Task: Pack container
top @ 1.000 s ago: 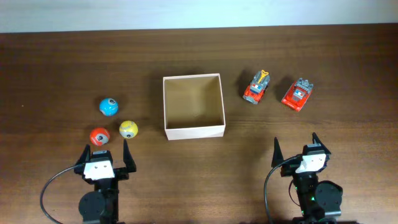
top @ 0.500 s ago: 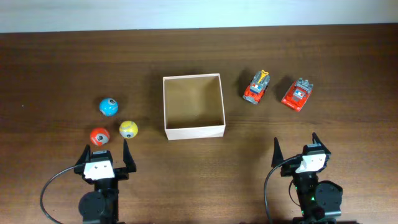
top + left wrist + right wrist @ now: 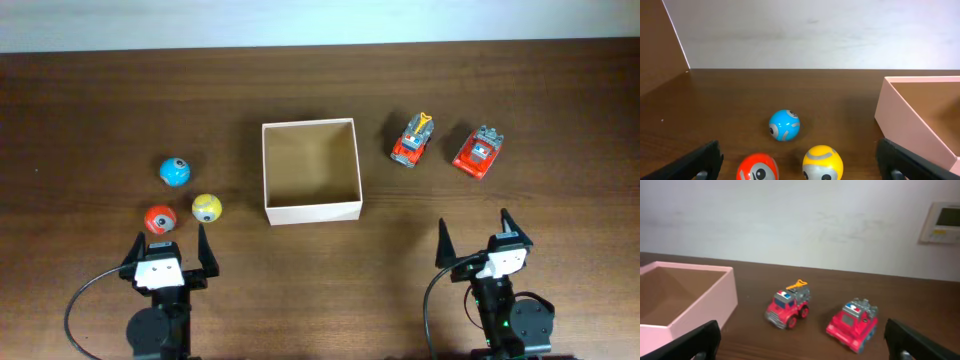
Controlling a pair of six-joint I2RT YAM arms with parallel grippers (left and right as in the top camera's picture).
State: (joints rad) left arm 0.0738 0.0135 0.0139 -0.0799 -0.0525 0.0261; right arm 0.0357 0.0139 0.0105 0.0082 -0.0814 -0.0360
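The container (image 3: 311, 208) is a square cream-white box with a tan floor, empty, at the table's middle; it also shows in the left wrist view (image 3: 912, 120) and the right wrist view (image 3: 700, 310). Left of it lie a blue ball (image 3: 174, 171) (image 3: 784, 125), a red ball (image 3: 160, 219) (image 3: 758, 167) and a yellow ball (image 3: 206, 207) (image 3: 823, 162). Right of it stand two red toy trucks, one with an orange ladder (image 3: 412, 139) (image 3: 788, 308) and one without (image 3: 478, 151) (image 3: 853, 324). My left gripper (image 3: 168, 242) (image 3: 800, 170) is open just in front of the balls. My right gripper (image 3: 475, 234) (image 3: 805, 347) is open, short of the trucks.
A pale wall runs behind the table's far edge. A wall-mounted control panel (image 3: 941, 222) shows at the right. Dark wood tabletop (image 3: 320, 90) surrounds everything.
The right arm has shifted very slightly; nothing else has moved.
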